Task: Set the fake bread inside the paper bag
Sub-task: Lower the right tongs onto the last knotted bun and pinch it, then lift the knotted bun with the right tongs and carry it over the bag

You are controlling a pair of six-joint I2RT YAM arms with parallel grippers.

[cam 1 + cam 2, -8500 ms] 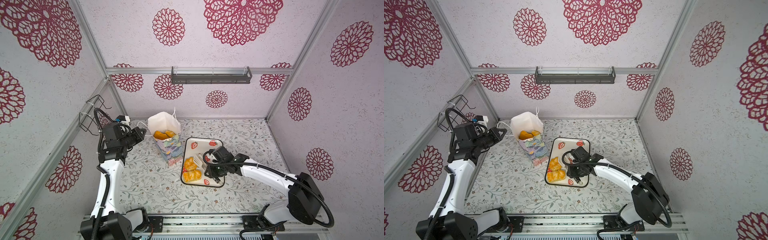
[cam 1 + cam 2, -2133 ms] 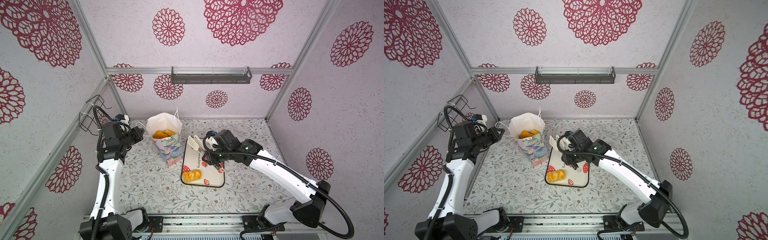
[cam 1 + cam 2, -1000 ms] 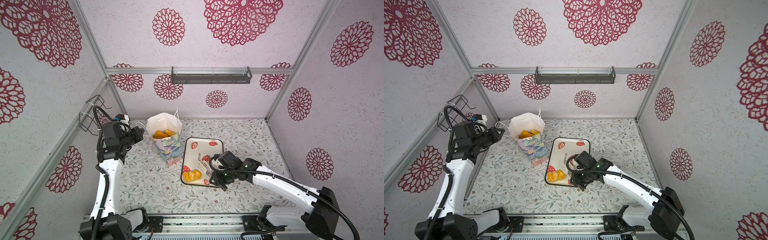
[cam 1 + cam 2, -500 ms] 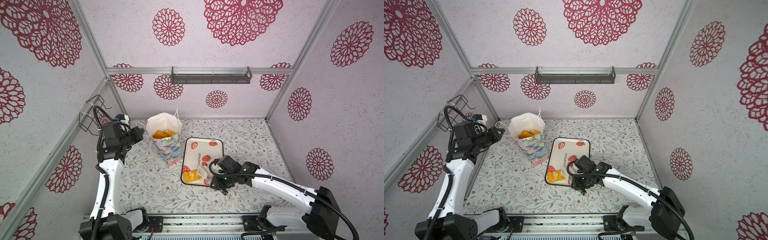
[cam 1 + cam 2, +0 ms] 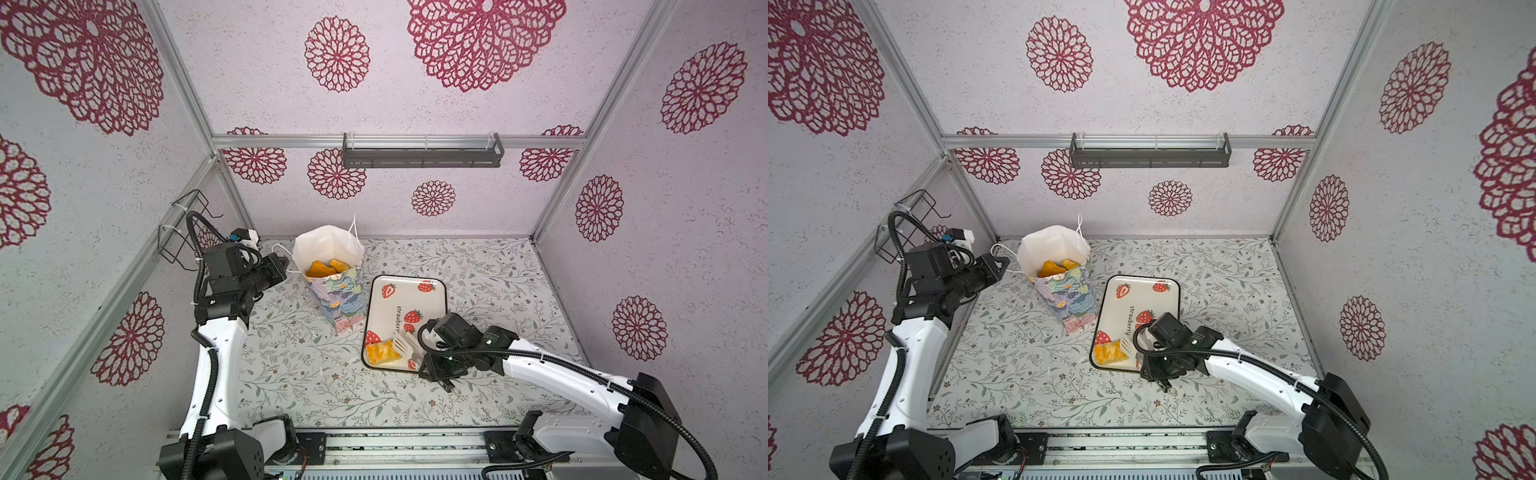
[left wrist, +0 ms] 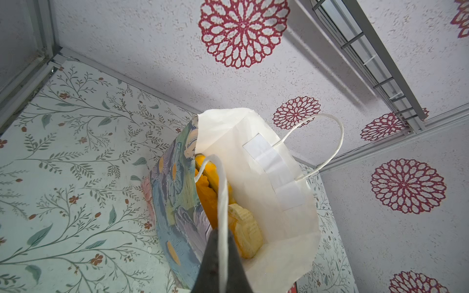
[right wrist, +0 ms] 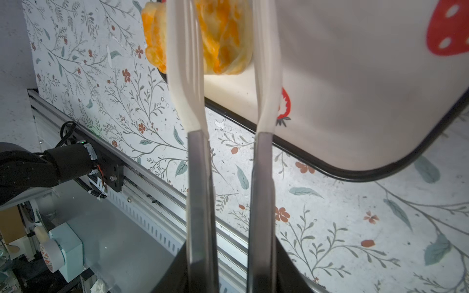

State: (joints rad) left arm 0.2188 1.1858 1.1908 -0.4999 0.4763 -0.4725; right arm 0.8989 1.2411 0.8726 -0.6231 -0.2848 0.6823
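Note:
The paper bag (image 5: pixel 336 291) (image 5: pixel 1067 299) (image 6: pixel 177 203) stands upright at the back left, with fake bread (image 5: pixel 326 268) (image 5: pixel 1054 267) (image 6: pixel 205 192) inside. My left gripper (image 5: pixel 284 262) (image 5: pixel 1005 262) (image 6: pixel 220 238) is shut on its near cord handle (image 6: pixel 223 203). One more piece of fake bread (image 5: pixel 379 352) (image 5: pixel 1106 352) (image 7: pixel 223 38) lies at the near left corner of the strawberry tray (image 5: pixel 409 299) (image 5: pixel 1142 299) (image 7: pixel 355 101). My right gripper (image 5: pixel 426 347) (image 5: pixel 1145 345) (image 7: pixel 229 256) holds white-tipped tongs (image 5: pixel 402 345) (image 5: pixel 1126 347) (image 7: pixel 198 101), whose blades straddle that piece.
A dark shelf (image 5: pixel 422 151) hangs on the back wall and a wire basket (image 5: pixel 183 232) on the left wall. The metal rail (image 5: pixel 395 444) (image 7: pixel 152 182) runs along the table's front edge, a little way in front of the tray's near rim.
The right arm has shifted a little toward the tray's near left corner, bringing the tong blades onto the last piece there. The left gripper and the bag have not moved.

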